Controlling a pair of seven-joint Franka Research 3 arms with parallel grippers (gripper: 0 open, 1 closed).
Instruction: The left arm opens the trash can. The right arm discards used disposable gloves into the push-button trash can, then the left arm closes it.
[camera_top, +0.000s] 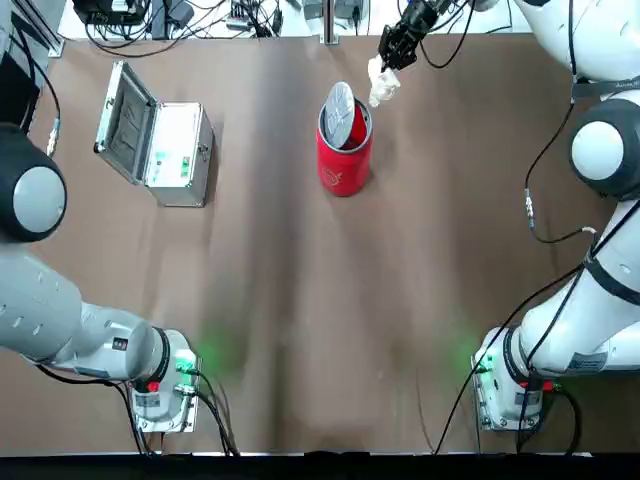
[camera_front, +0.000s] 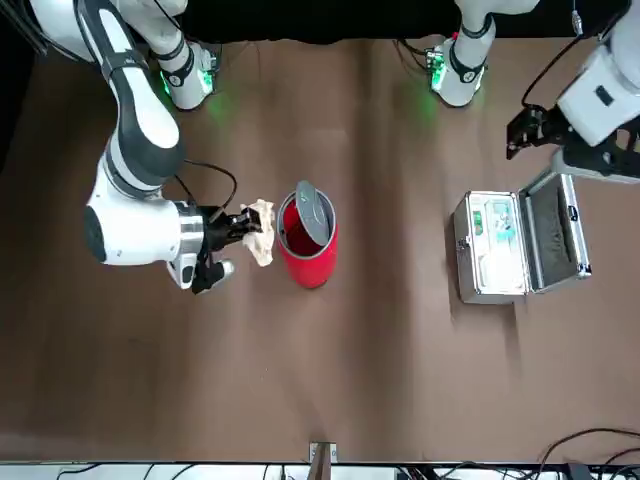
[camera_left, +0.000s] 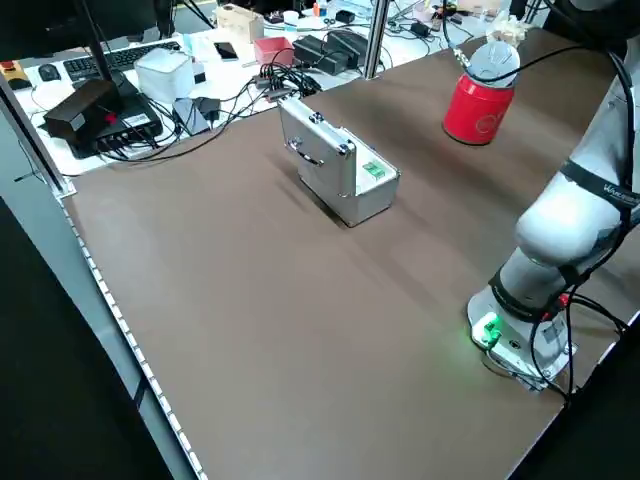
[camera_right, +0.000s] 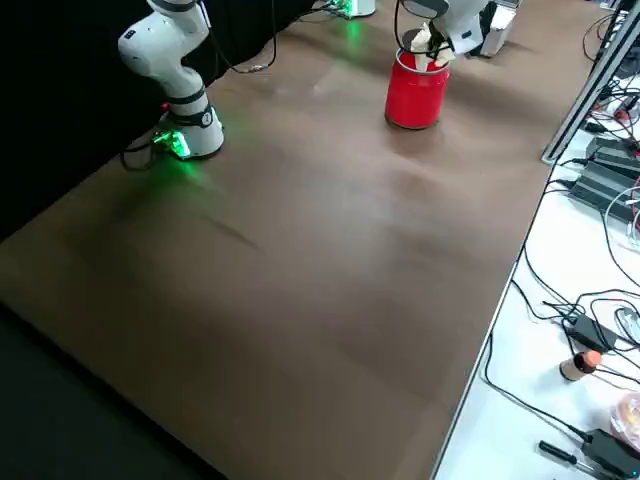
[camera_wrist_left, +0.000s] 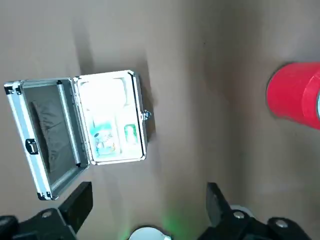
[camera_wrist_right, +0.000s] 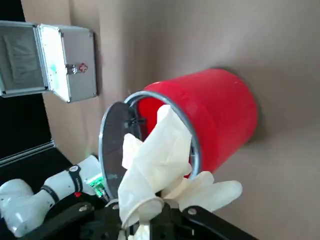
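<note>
Evidently the discard is in hand: the trash can (camera_top: 343, 176) stands upright on the table (camera_top: 270, 330) with its lid (camera_top: 339, 113) raised, and the right gripper (camera_front: 249, 227) hangs beside its mouth, clenched on the gloves (camera_wrist_right: 157, 157). The wad dangles from the fingers outside the rim in the front view; in the right wrist view part of it overlaps the opening. The next move calls for bringing the gloves squarely over the mouth, clear of the upright lid, lowering them and letting go. A loose finger of the glove could catch on the rim or lid. The left gripper (camera_wrist_left: 146, 204) waits off to its own side, near the open silver case (camera_top: 181, 155), its jaws parted and holding nothing; its job of closing comes after.

The gloves hide the right fingertips in the wrist view, and the can's bottom cannot be seen. From the right side, glove and rim seem to overlap, though whether they touch is hard to tell.
</note>
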